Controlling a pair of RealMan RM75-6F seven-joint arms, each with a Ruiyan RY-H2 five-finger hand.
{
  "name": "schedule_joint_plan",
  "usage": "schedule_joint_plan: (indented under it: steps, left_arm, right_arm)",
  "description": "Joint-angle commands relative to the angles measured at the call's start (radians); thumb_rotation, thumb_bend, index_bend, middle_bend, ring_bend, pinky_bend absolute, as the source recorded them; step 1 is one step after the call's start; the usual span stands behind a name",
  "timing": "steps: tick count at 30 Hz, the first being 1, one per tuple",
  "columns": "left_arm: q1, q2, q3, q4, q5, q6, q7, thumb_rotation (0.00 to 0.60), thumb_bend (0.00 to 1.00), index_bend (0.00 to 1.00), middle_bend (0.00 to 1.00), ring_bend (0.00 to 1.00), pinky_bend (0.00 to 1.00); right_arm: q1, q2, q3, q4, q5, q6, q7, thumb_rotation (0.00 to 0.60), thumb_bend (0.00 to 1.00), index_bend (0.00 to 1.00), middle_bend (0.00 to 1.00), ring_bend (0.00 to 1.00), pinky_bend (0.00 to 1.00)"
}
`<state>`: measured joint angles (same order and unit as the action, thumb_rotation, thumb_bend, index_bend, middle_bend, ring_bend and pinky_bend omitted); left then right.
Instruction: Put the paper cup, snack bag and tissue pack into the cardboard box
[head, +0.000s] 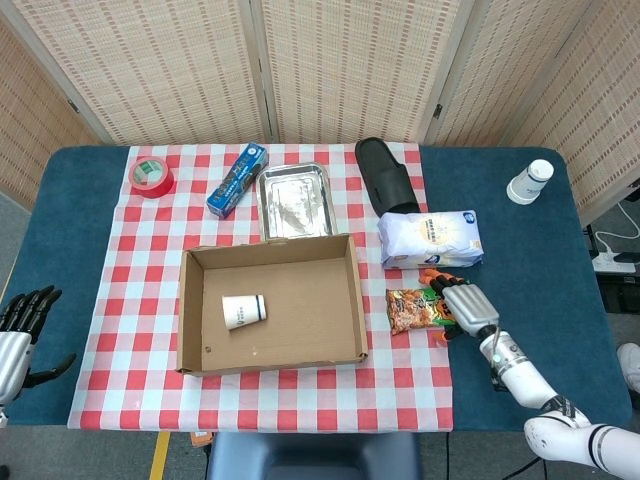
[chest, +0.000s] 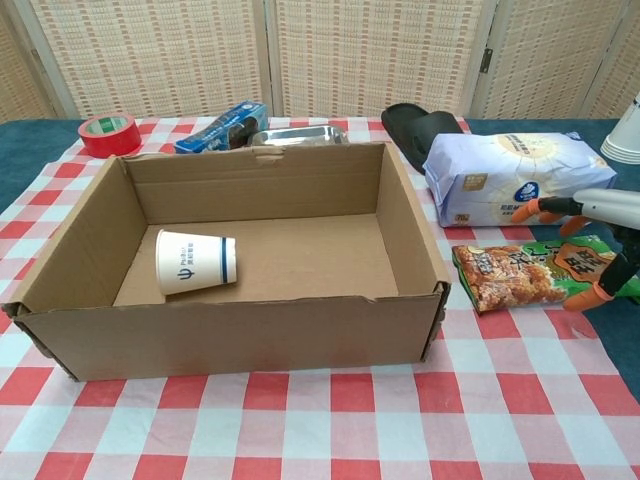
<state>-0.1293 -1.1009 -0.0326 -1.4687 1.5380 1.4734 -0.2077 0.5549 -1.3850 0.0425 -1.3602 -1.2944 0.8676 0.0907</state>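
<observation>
The open cardboard box (head: 270, 244) (chest: 230, 330) sits mid-table with a white paper cup (head: 244, 311) (chest: 196, 262) lying on its side inside, at the left. Right of the box, the orange-green snack bag (head: 412, 309) (chest: 510, 275) lies flat on the checked cloth. Just beyond it rests the white tissue pack (head: 430, 238) (chest: 500, 175). My right hand (head: 466, 305) (chest: 600, 212) hovers at the bag's right end, its fingers spread above the bag's far edge and the thumb by the near edge, gripping nothing. At the table's near-left edge my left hand (head: 20, 330) hovers with its fingers apart.
Along the back of the cloth stand a red tape roll (head: 152, 176), a blue packet (head: 238, 180), a metal tray (head: 293, 200) and a black slipper (head: 388, 175). A stack of white cups (head: 530, 182) stands at the far right on the blue table cover.
</observation>
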Motion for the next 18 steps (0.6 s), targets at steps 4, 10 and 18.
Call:
schedule_joint_plan:
  steps: [4,10,18]
  left_arm:
    - [0.0,0.001,0.0,0.001,0.0,0.001,-0.004,0.6,0.22,0.0,0.0,0.0,0.0]
    - [-0.001,0.0,-0.002,0.002,-0.006,-0.005,-0.005,0.6,0.22,0.0,0.0,0.0,0.0]
    - [-0.002,0.001,-0.006,0.008,-0.015,-0.01,-0.015,0.6,0.22,0.0,0.0,0.0,0.0]
  right_arm:
    - [0.005,-0.009,0.008,0.014,0.018,-0.017,-0.015,0.6,0.0,0.19,0.08,0.0,0.21]
    - [0.025,-0.033,0.025,0.048,0.045,-0.058,-0.015,0.6,0.0,0.21,0.09,0.01,0.22]
    - [0.037,-0.063,0.03,0.095,0.055,-0.084,-0.027,0.6,0.0,0.3,0.16,0.08,0.25]
